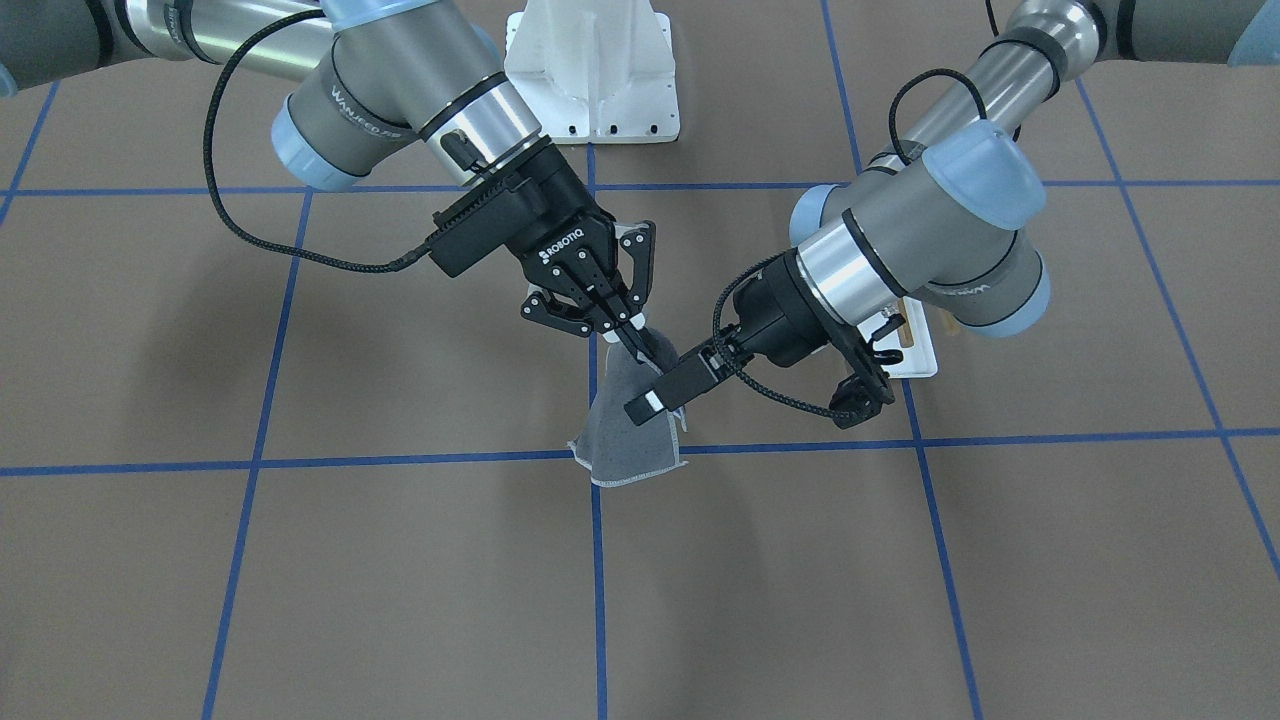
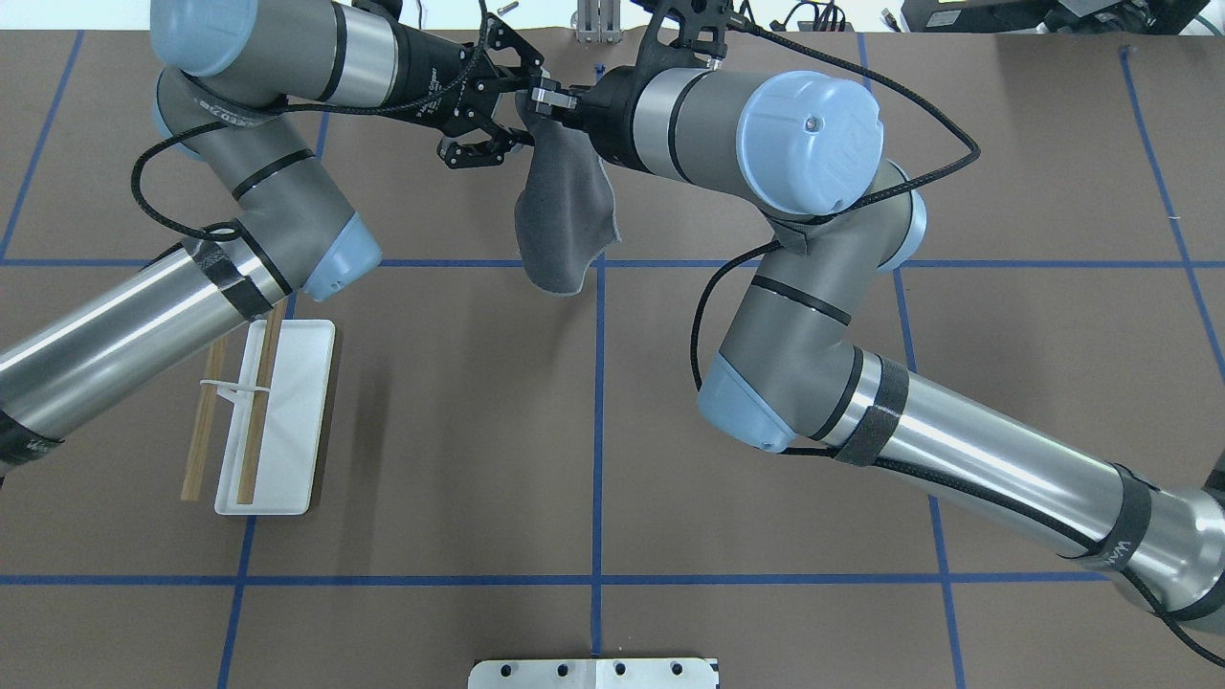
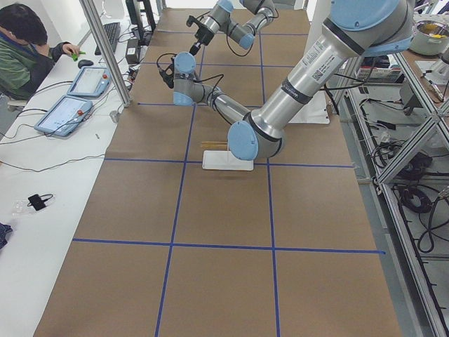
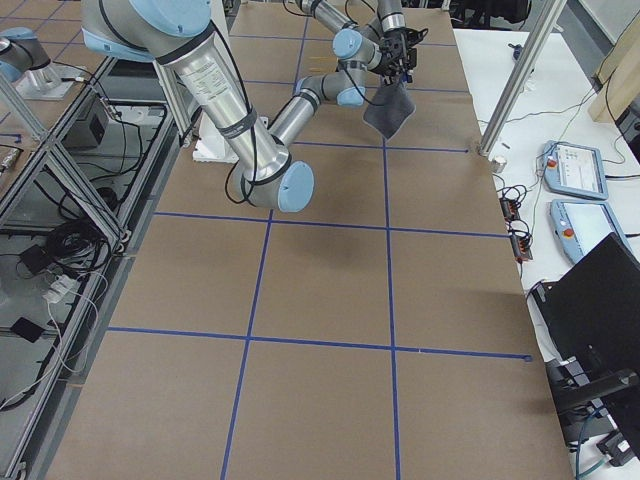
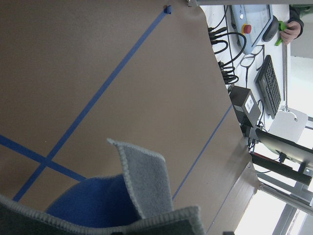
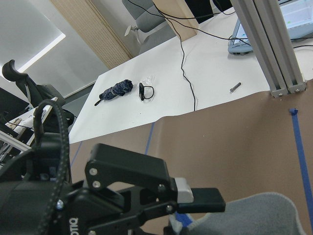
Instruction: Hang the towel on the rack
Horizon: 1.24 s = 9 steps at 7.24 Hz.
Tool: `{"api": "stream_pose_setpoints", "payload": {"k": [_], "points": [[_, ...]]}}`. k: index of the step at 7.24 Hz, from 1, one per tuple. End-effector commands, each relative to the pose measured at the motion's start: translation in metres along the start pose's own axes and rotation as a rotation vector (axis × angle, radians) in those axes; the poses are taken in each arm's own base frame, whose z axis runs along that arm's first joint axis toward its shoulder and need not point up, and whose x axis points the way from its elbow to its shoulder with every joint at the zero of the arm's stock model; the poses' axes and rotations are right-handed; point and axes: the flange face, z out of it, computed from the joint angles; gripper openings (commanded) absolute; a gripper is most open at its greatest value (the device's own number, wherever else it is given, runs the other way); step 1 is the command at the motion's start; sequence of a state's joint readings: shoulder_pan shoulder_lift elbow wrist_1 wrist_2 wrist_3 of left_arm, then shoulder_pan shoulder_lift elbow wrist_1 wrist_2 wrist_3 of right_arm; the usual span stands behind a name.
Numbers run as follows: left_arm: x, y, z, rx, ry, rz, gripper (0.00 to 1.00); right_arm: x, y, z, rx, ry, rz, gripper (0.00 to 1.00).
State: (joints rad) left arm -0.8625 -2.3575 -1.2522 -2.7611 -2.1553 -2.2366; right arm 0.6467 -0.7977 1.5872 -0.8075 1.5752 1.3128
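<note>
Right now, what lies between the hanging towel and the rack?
In the overhead view, only bare brown paper separates the towel from the rack; the left arm's elbow sits just beside that stretch.

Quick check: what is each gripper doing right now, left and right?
Left gripper: fingertips at the towel, partly open and closing.
Right gripper: shut on the towel's top edge, so the towel hangs from it.
</note>
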Motion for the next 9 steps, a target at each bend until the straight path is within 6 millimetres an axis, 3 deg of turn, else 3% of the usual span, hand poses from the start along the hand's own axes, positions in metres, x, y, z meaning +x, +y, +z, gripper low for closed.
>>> {"api": "stream_pose_setpoints", "payload": {"k": [1, 2, 3, 4, 5, 7, 9], "points": [[0.0, 0.0, 0.0, 0.002, 0.002, -0.002, 0.0, 0.0, 0.0, -0.001, -0.001, -0.001, -0.001, 0.0], [-0.001, 0.0, 0.0, 0.001, 0.001, -0.002, 0.0, -0.001, 0.0, -0.004, -0.001, -0.008, -0.001, 0.0], [-0.001, -0.001, 0.0, 0.003, 0.001, -0.003, 0.0, -0.002, -0.001, -0.006, 0.007, -0.029, 0.002, 0.06], [0.0, -0.001, -0.001, 0.003, 0.002, -0.002, 0.0, 0.005, 0.002, -0.009, 0.013, -0.055, 0.003, 0.85], [-0.001, -0.001, -0.001, 0.003, 0.002, -0.003, 0.0, 0.006, 0.002, -0.012, 0.012, -0.058, 0.009, 1.0], [-0.001, -0.001, -0.001, 0.003, 0.003, -0.002, 0.0, 0.02, 0.007, -0.022, 0.006, -0.052, 0.003, 1.0], [0.0, -0.002, -0.003, 0.001, 0.005, 0.0, 0.0, 0.049, 0.015, -0.044, -0.071, -0.044, 0.001, 1.0]]}}
